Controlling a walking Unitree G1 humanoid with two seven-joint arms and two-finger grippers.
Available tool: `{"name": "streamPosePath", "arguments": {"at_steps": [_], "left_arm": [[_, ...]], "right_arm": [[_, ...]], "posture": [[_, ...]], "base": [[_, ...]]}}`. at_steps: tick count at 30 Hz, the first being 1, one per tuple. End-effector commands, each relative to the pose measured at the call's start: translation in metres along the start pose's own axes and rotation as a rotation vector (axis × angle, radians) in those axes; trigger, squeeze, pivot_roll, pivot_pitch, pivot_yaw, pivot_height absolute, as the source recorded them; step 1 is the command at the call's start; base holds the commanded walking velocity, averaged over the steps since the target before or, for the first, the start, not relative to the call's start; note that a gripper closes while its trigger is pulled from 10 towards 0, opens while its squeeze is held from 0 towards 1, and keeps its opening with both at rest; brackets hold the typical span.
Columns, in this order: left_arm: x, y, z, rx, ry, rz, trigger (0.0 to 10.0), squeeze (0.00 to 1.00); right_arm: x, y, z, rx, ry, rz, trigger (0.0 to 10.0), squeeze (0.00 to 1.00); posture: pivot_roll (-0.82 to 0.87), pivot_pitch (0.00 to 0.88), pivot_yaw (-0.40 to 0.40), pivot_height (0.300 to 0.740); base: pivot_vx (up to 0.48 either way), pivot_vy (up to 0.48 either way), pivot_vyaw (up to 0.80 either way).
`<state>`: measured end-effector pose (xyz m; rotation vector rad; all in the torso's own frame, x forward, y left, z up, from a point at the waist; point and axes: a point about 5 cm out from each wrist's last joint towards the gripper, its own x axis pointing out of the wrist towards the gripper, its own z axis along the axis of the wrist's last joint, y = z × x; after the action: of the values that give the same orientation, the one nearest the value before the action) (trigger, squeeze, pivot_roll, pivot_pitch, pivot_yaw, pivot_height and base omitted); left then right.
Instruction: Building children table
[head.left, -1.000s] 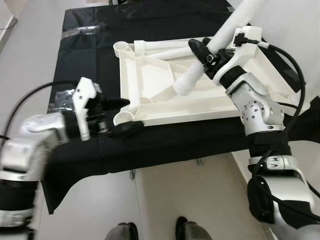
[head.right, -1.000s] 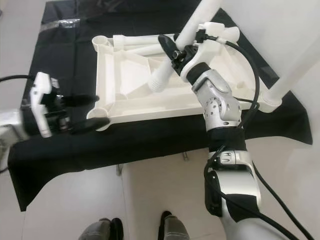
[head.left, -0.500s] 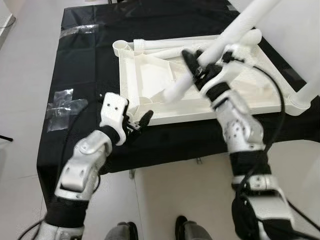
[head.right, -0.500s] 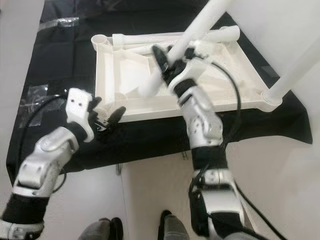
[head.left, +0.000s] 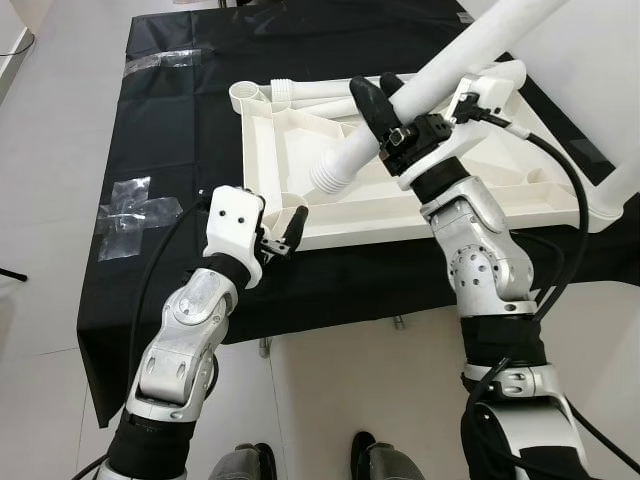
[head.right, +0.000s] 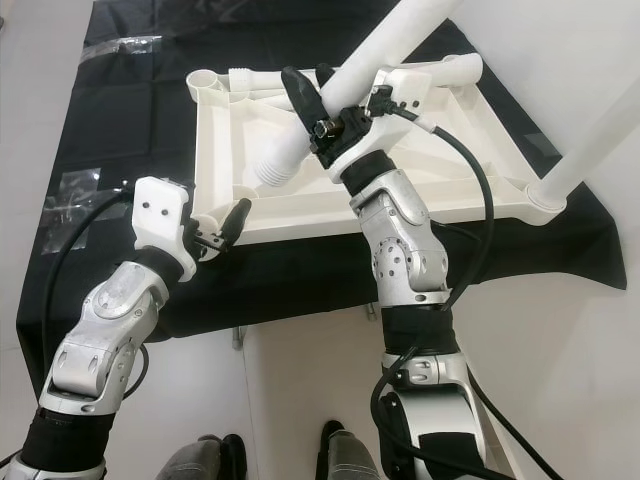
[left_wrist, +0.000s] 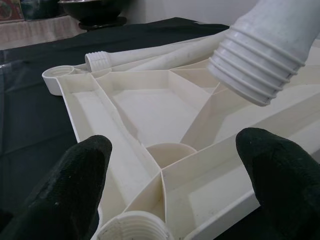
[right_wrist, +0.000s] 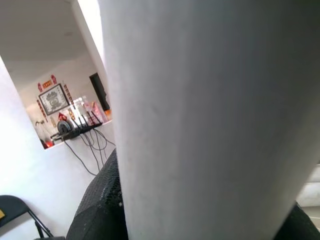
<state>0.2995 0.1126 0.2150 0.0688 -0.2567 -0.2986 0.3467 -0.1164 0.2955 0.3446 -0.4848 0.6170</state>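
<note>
I see the white ribbed plastic tabletop (head.left: 400, 170) lying underside up on the black-draped worktop (head.left: 170, 120), and I judge the build about midway: one white leg (head.right: 600, 130) already stands screwed into the near right corner, two more loose white legs (head.left: 320, 95) lie along the far edge, and the near-left threaded socket (left_wrist: 132, 226) is still empty. My right gripper (head.left: 385, 100) has its jaws clamped round a long white plastic leg (head.left: 440, 75), its threaded end (left_wrist: 257, 67) hanging above the panel, not yet in any socket. My left gripper (head.left: 280, 232) hovers at the near-left corner, jaws wide and holding nothing. I can read no brand or label; small red wall hangings (right_wrist: 52, 95) are too small to make out.
</note>
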Motion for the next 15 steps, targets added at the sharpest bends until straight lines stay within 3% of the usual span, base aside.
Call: {"name": "streamPosePath", "arguments": {"at_steps": [1, 7, 15], "left_arm": [[-0.001, -0.001, -0.001, -0.011, -0.004, -0.005, 10.0, 0.00], [-0.008, 0.000, -0.008, -0.061, 0.021, -0.014, 10.0, 0.00], [-0.011, 0.000, -0.012, -0.022, 0.044, -0.012, 10.0, 0.00]], "right_arm": [[-0.003, 0.002, 0.001, -0.024, -0.006, 0.022, 10.0, 0.00], [-0.010, -0.001, -0.001, -0.061, 0.024, 0.012, 10.0, 0.00], [-0.018, -0.002, -0.008, -0.076, 0.057, -0.005, 10.0, 0.00]], "posture": [[0.01, 0.217, -0.021, 0.740], [0.01, 0.219, -0.019, 0.740], [0.01, 0.220, -0.018, 0.740]], "base": [[0.000, 0.000, 0.00], [0.000, 0.000, 0.00], [0.000, 0.397, 0.00]]}}
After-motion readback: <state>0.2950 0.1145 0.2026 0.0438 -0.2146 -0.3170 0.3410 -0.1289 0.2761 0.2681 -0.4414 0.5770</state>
